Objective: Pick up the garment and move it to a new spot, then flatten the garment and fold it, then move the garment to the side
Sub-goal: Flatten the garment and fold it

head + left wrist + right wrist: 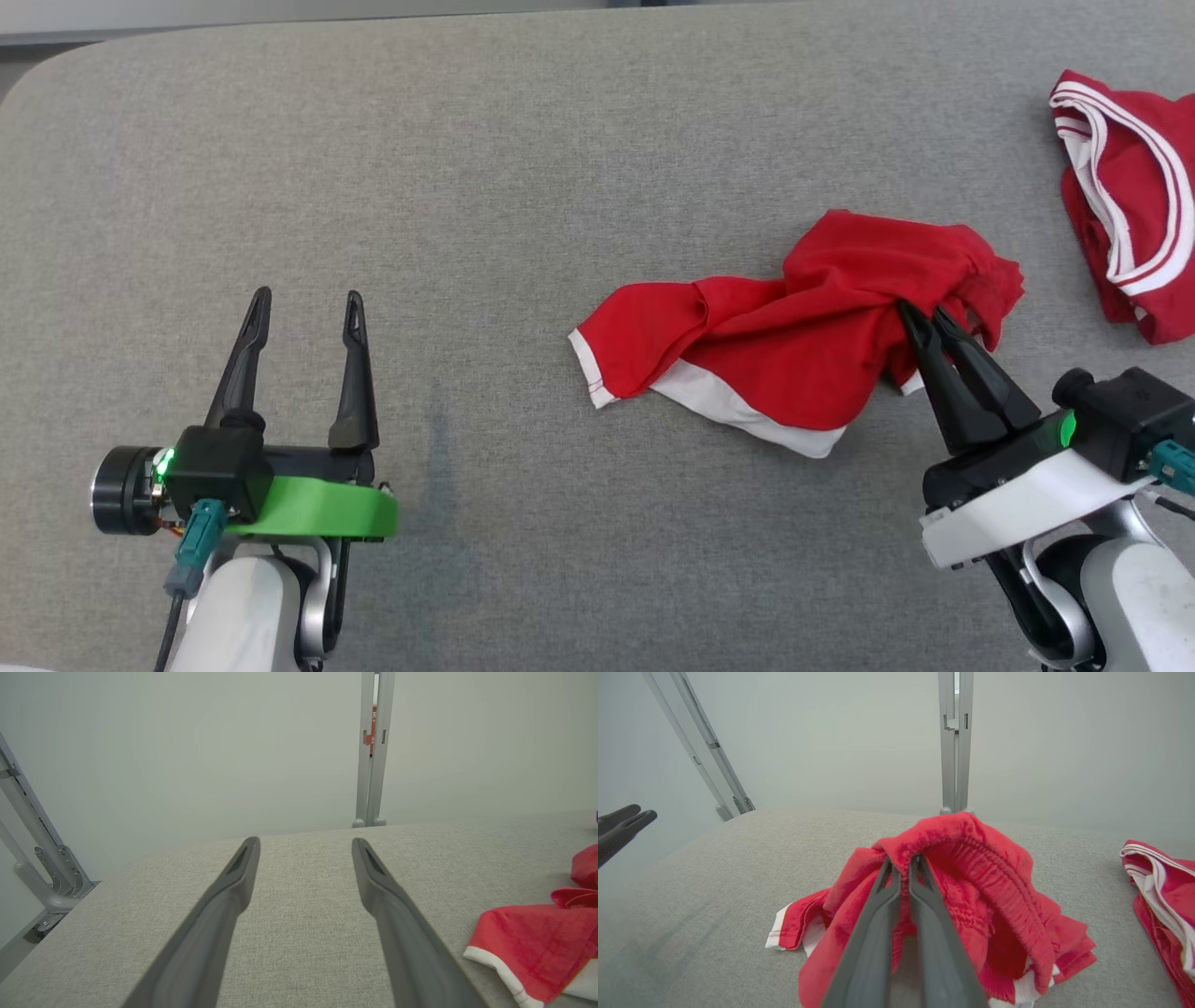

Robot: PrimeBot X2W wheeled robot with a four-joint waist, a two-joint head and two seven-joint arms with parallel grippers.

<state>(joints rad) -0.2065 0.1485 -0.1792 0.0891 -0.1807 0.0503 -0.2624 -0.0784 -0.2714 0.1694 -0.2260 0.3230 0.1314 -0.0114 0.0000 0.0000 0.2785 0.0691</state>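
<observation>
Red garment [794, 336], crumpled right of centre on grey table [467, 187], pinched at its waistband by the closed right gripper [922, 310]; left gripper [308, 297] wide, empty; release likely next.

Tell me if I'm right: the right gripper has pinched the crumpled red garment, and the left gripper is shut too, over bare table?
Not quite: the left gripper is open, its jaws spread wide over bare table, as the left wrist view shows. The right gripper is indeed shut on the crumpled red garment.
</observation>
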